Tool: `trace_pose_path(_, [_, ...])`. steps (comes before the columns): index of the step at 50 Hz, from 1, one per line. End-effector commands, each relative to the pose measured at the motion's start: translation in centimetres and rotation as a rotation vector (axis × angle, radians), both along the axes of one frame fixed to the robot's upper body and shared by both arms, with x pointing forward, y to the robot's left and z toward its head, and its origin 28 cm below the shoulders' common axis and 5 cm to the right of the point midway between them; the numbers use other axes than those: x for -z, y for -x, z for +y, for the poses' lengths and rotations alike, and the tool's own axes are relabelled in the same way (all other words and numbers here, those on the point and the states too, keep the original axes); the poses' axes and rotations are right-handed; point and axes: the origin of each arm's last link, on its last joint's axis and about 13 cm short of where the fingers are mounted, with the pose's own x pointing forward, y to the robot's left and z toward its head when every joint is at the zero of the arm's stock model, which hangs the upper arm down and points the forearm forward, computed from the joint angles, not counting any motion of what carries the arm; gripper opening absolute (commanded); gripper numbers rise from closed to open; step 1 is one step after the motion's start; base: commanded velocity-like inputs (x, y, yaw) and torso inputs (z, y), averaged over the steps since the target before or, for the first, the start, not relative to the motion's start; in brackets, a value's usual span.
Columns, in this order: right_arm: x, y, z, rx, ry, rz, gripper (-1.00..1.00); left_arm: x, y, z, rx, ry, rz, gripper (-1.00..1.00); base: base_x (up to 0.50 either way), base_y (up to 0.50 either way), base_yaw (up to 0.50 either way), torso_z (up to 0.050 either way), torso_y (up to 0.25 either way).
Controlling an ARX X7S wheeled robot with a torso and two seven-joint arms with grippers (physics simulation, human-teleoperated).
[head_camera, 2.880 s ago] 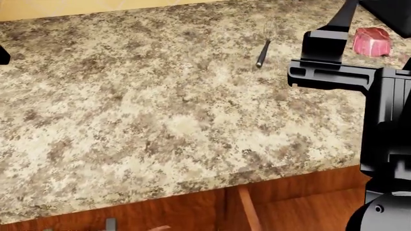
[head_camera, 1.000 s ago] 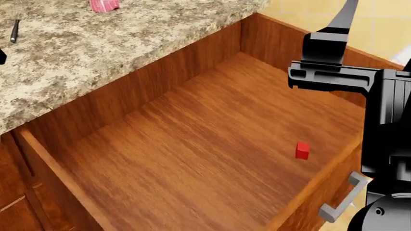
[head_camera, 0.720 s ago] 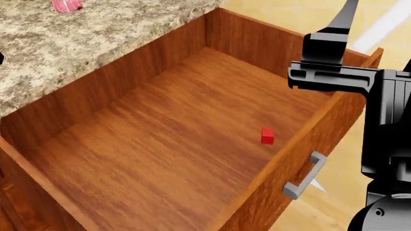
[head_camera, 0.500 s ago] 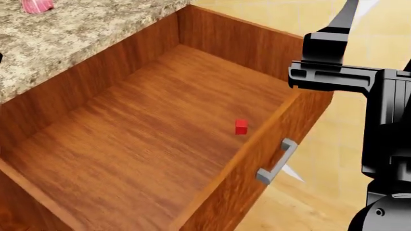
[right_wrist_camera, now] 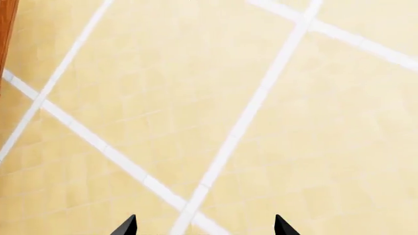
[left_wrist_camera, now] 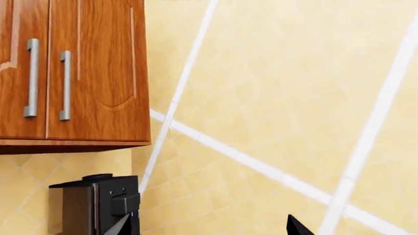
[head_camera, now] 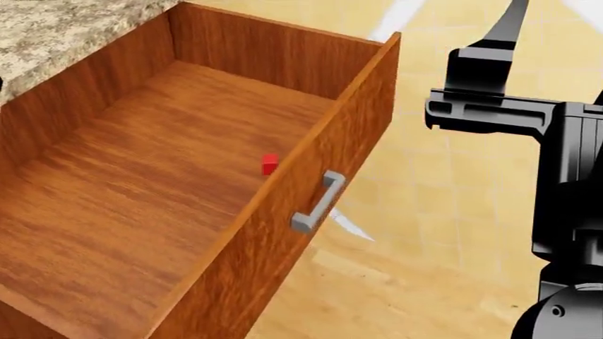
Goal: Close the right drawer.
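Note:
The right drawer [head_camera: 141, 191] stands pulled out wide in the head view, a deep reddish-brown wooden box. Its front panel [head_camera: 282, 247] carries a grey bar handle [head_camera: 318, 202]. My right arm [head_camera: 565, 176] hangs to the right of the drawer front, apart from it. My right gripper [right_wrist_camera: 203, 227] is open and empty over the tiled floor. My left gripper [left_wrist_camera: 209, 227] is open and empty, facing the tiled wall. Neither gripper touches the drawer.
A small red cube [head_camera: 270, 164] lies inside the drawer near the front panel. The granite counter [head_camera: 56, 28] overhangs the drawer's back left. Arched cabinet doors [left_wrist_camera: 98, 73] with upright handles show in the left wrist view. Yellow tiled floor [head_camera: 443, 212] lies right of the drawer.
The head view has swung from the countertop to the open drawer and on to the right. The drawer front and handle now sit mid-view, with floor beyond. The drawer stays open.

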Motion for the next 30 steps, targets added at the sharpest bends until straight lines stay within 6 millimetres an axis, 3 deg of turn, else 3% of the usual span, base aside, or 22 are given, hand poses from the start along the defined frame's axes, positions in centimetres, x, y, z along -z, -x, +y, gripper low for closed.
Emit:
trace_pose_path(1, [0.04,-0.04,-0.02,0.004,0.0,-0.009,1.0,-0.04,0.16,0.08,0.0,0.002,0.001,1.0,-0.07,0.15,-0.5,0.0,0.0])
trace_pose_path(12, [-0.07,0.03,-0.07,0.02,-0.011,-0.029,1.0,-0.08,0.2,0.11,-0.002,0.001,0.001,1.0,-0.05,0.13,-0.42,0.0,0.0])
trace_pose_path(30, [-0.14,-0.2,-0.1,0.008,-0.042,-0.035,1.0,-0.14,0.18,0.05,0.0,-0.002,-0.003,1.0,-0.01,0.04,-0.06,0.0,0.0])
